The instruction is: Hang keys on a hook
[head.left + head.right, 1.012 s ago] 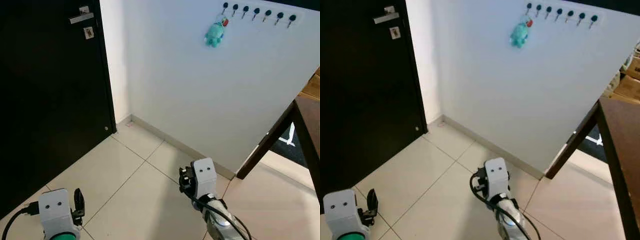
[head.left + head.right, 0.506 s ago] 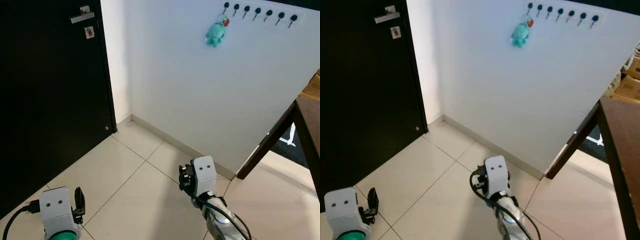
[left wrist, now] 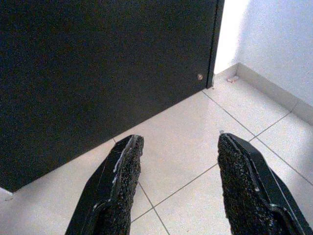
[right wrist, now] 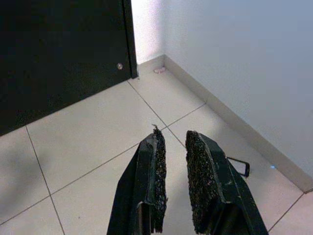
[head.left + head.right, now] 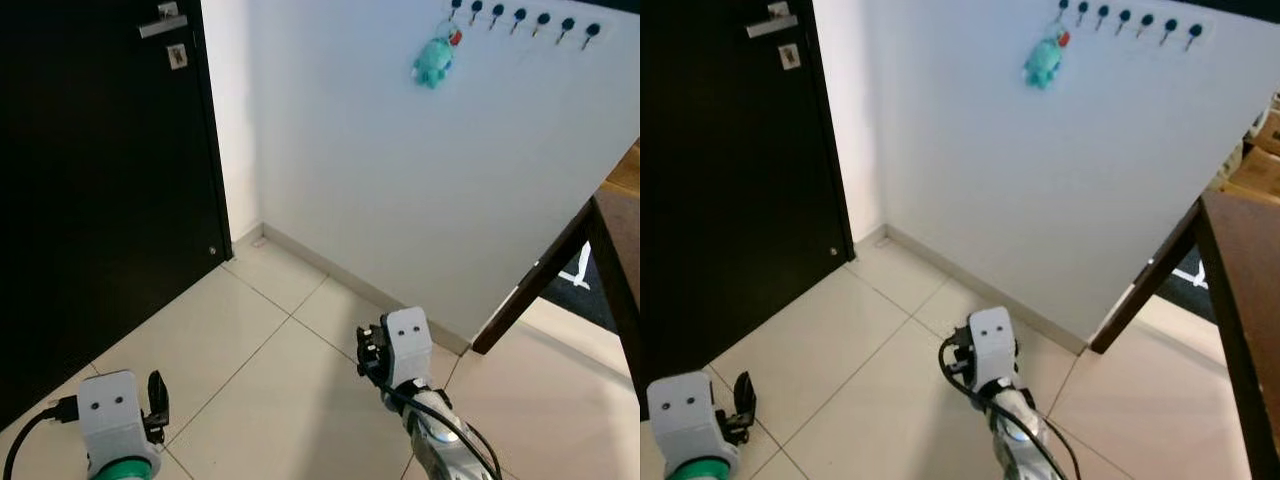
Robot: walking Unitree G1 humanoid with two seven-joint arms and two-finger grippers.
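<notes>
A teal plush keyring with a red tag [image 5: 433,62] hangs from the leftmost hook of a row of black hooks [image 5: 520,17] high on the white wall. Both grippers are low, far below it, over the tiled floor. My left gripper [image 3: 178,139] is open with nothing between its fingers, and it also appears at the bottom left [image 5: 157,395]. My right gripper [image 4: 173,134] has its fingers nearly together with only a thin gap and holds nothing; from the head it appears at bottom centre [image 5: 366,352].
A black door [image 5: 100,200] with a silver handle [image 5: 162,26] stands on the left and meets the white wall at a corner. A dark wooden table [image 5: 610,240] with a slanted leg [image 5: 535,285] is on the right. A small black loop [image 4: 238,165] lies by the baseboard.
The whole picture has shifted slightly, so the hooks and door handle sit a little higher in the frame. The arms and the hanging keyring have not visibly moved.
</notes>
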